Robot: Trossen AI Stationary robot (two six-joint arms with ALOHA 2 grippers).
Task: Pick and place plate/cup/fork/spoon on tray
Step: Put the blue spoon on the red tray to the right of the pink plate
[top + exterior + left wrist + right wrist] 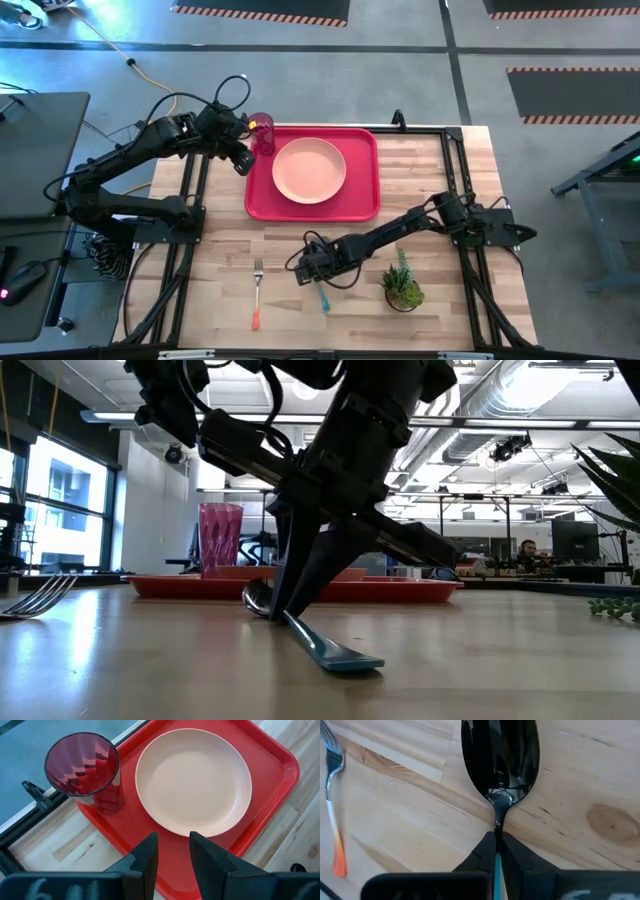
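Note:
The red tray [362,200] lies at the table's far middle. The salmon-pink plate [309,170] lies on it, and the red-pink cup [263,133] stands upright in its far left corner; both also show in the left wrist view, the plate [194,782] and the cup [85,767]. My left gripper [172,852] is open and empty above the tray's left part, near the cup. The teal-handled spoon [322,292] lies on the table nearer the front, and my right gripper [315,265] is shut on it. The orange-handled fork [257,292] lies flat on the table to the spoon's left. My right gripper pinches the spoon's handle [497,851] between its two fingers, just behind the dark bowl [500,755], where the metal neck meets the teal part. The fingers [300,585] come from above, slanting down. The handle's free end [350,658] rests on the table.
A small potted plant [402,285] stands on the table right of the spoon. Black frame rails run along the table's left and right sides. Bare wood lies between the tray's near edge and the spoon.

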